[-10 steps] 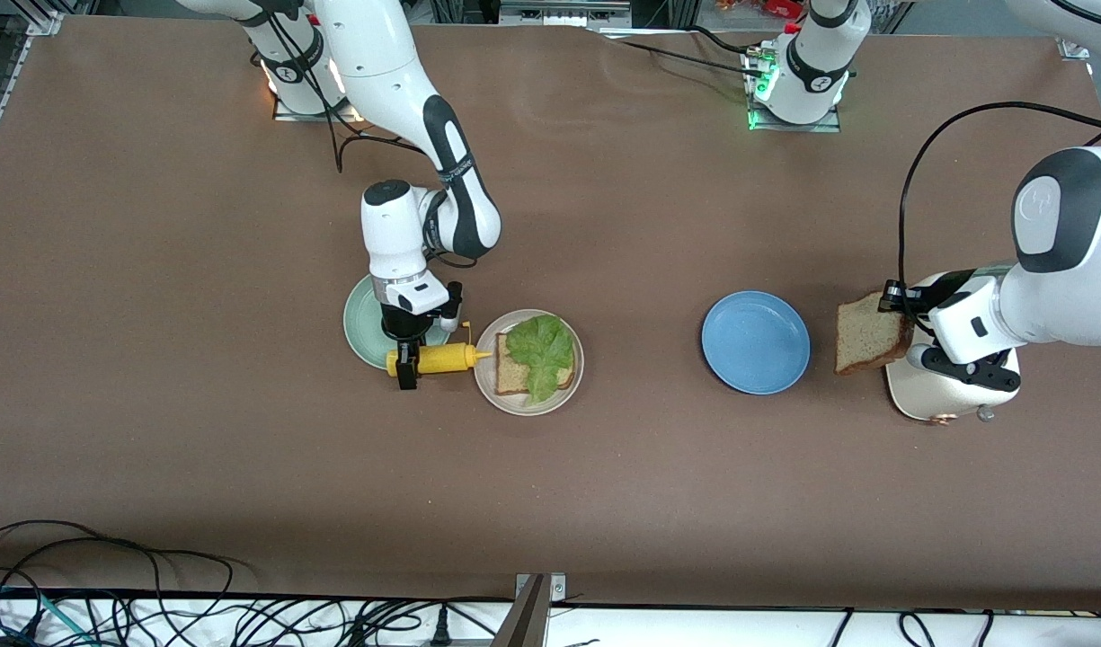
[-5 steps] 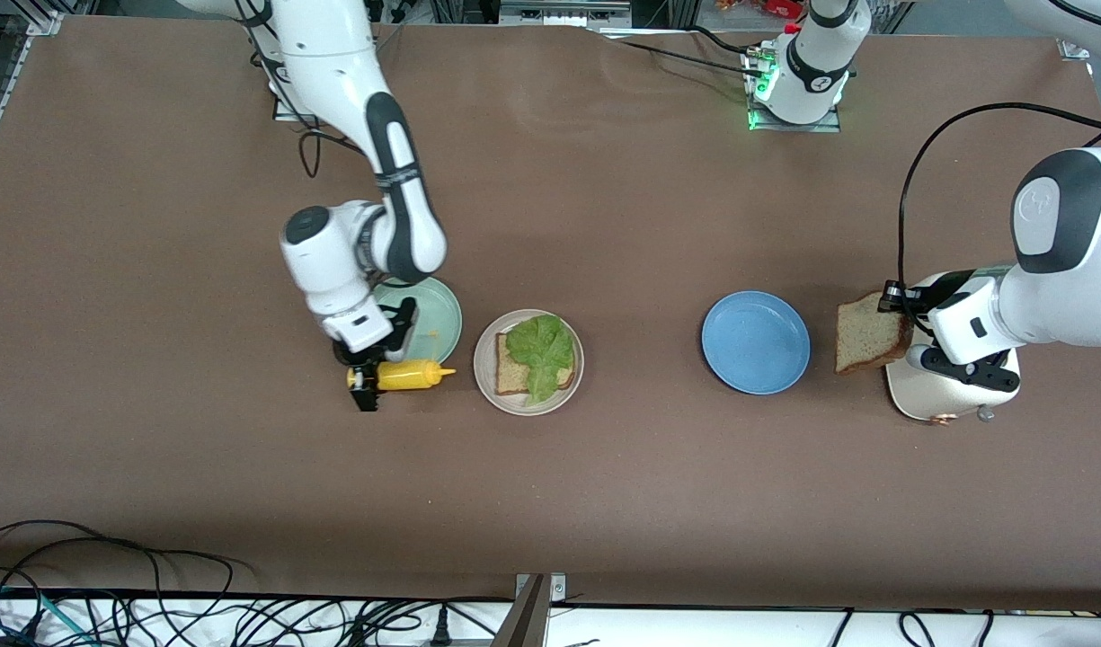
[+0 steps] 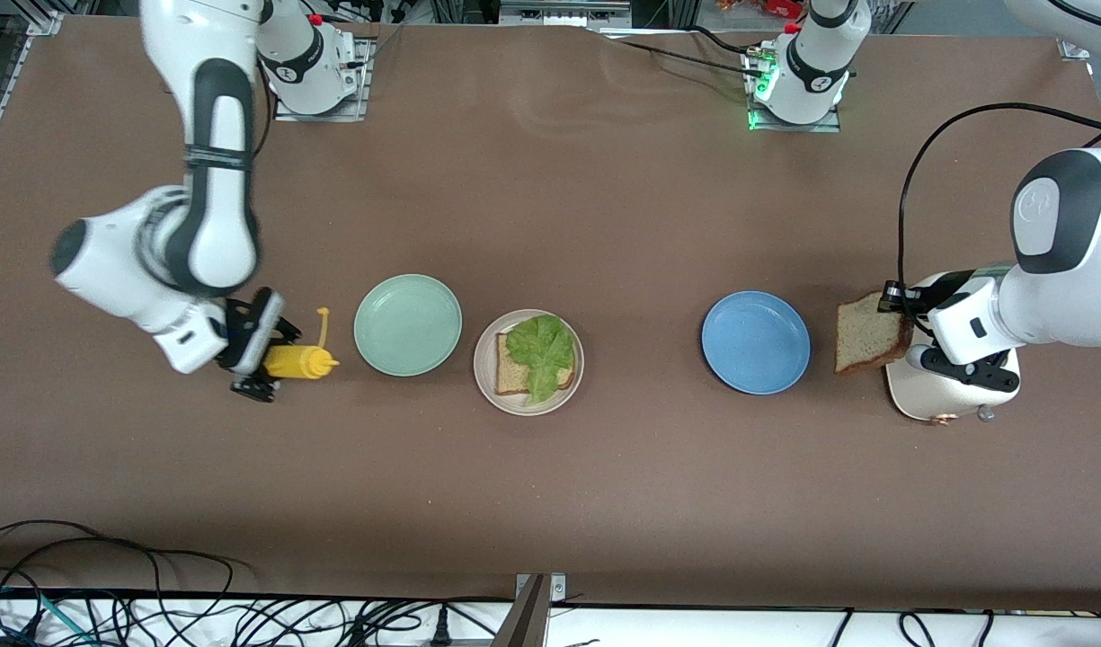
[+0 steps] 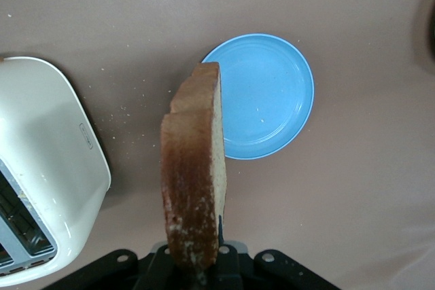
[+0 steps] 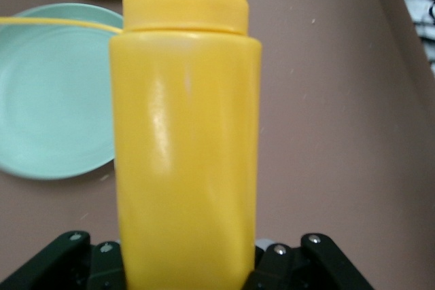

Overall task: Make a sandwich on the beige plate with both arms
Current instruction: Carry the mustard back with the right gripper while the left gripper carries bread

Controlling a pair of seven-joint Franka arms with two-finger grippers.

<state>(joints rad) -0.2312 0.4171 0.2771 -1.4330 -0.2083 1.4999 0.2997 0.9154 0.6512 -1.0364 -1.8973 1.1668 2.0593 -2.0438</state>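
My right tool [image 3: 264, 359] has swung away from the mint plate [image 3: 407, 324] to the frame's left, pinching the yellow mustard bottle [image 3: 300, 361]. My left tool [image 3: 901, 310] waits at right, clamped on a bread slice [image 3: 866, 333] above the toaster [image 3: 927, 400]. At centre, the beige plate [image 3: 483, 368] holds bread [image 3: 509, 377] and lettuce [image 3: 541, 347].

Front camera high, facing both arm bases across the table [image 3: 550, 503]; left wrist camera looks down close along a held bread slice [image 4: 194, 188] onto the blue plate [image 4: 272, 96], right wrist camera close along a yellow bottle [image 5: 185, 134] onto the mint-green plate [image 5: 54, 93], all shared with front.
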